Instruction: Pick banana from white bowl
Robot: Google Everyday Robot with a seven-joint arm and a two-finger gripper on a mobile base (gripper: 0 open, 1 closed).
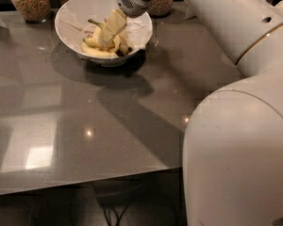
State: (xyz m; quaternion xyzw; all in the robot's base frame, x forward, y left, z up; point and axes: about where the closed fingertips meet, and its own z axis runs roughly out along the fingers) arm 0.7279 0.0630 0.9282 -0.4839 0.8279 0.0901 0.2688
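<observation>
The white bowl (70, 13) stands at the far side of the grey table, lined with crumpled white paper. Yellow bananas (98, 51) lie in its front part, one with a dark tip at the right and a dark stem pointing up-left. My gripper (108, 36) reaches down toward the bowl from the upper right, its pale fingers (114, 23) over the bananas and still some way above them. The fingers hide the middle of the bananas.
Two glass jars of grain (30, 1) stand behind the bowl at the far left, another jar (160, 1) behind it at the right. The grey table (85, 126) runs toward me, its front edge low in the view. My white arm fills the right side.
</observation>
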